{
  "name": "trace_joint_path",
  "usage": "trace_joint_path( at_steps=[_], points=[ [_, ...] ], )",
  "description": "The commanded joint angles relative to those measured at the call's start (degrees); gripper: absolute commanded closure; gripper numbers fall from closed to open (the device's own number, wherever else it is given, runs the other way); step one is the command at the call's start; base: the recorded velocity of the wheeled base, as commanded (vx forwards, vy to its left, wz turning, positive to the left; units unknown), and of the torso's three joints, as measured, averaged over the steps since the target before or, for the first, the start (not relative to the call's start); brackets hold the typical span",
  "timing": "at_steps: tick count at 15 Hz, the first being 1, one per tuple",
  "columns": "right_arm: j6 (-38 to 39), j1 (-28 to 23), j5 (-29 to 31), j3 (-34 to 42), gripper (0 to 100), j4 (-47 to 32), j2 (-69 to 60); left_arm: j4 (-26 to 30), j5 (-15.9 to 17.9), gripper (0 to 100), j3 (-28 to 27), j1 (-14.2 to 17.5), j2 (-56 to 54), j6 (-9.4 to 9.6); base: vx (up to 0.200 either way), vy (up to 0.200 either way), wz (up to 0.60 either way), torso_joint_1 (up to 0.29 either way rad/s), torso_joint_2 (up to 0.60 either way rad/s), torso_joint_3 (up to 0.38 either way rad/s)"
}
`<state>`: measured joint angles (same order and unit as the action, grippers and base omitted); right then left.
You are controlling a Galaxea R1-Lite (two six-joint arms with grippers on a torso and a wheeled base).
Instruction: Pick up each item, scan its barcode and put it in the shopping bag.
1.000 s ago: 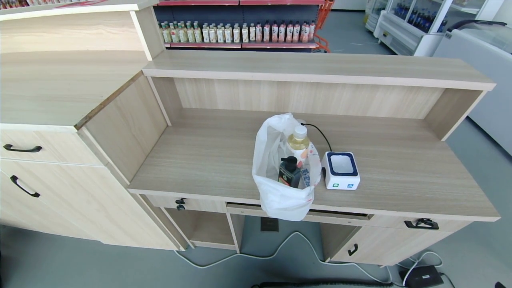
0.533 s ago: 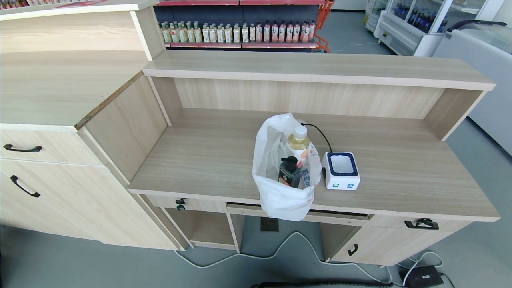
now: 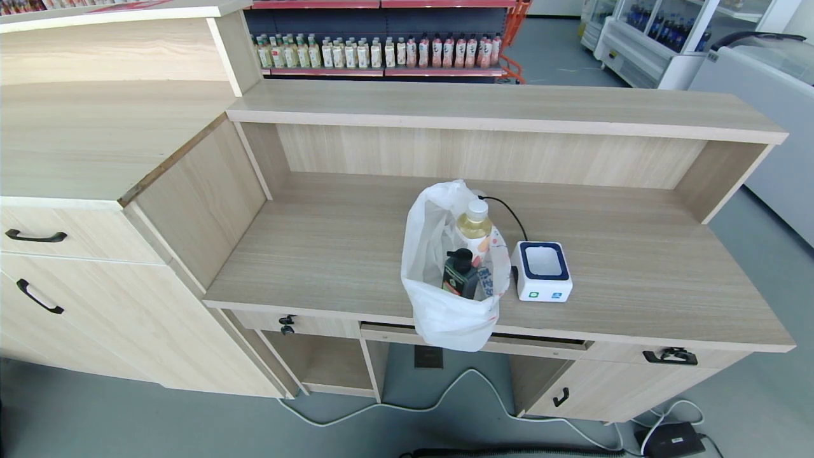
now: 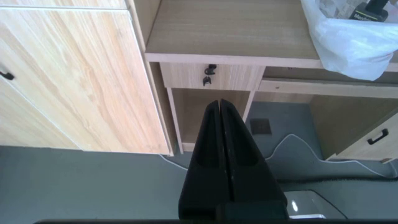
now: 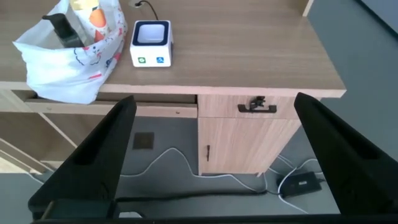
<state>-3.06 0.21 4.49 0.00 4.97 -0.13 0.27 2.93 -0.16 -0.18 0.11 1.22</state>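
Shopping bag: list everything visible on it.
The bag is thin white plastic with some red and blue print, crumpled, with its mouth open upward. It stands at the front edge of the counter, its bottom bulging over that edge. Inside, upright, are a dark bottle with a black cap and a taller pale-yellow bottle with a white cap. The scanner sits close on its right; whether they touch cannot be told.

The white shopping bag (image 3: 445,318) hides the lower bodies of the pale tea bottle (image 3: 475,226) and the dark black-capped bottle (image 3: 459,277) standing in it. The black cable (image 3: 515,219) of the scanner (image 3: 542,270) disappears behind the bag. The left wrist view cuts off the bag's upper part.
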Motion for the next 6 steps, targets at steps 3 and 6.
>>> trace_joint_path(
  at_steps=[3,6],
  points=[
    [-0.28,0.06,0.0,0.0,0,0.04,0.31,0.0,-0.03,100,-0.02,0.01,-0.02,0.01,0.0,0.0,0.0,0.0,0.0,0.0],
    [-0.1,0.06,0.17,0.0,0,0.04,0.22,0.0,-0.03,100,-0.02,0.01,-0.02,0.01,0.0,0.0,0.0,0.0,0.0,0.0]
  ],
)
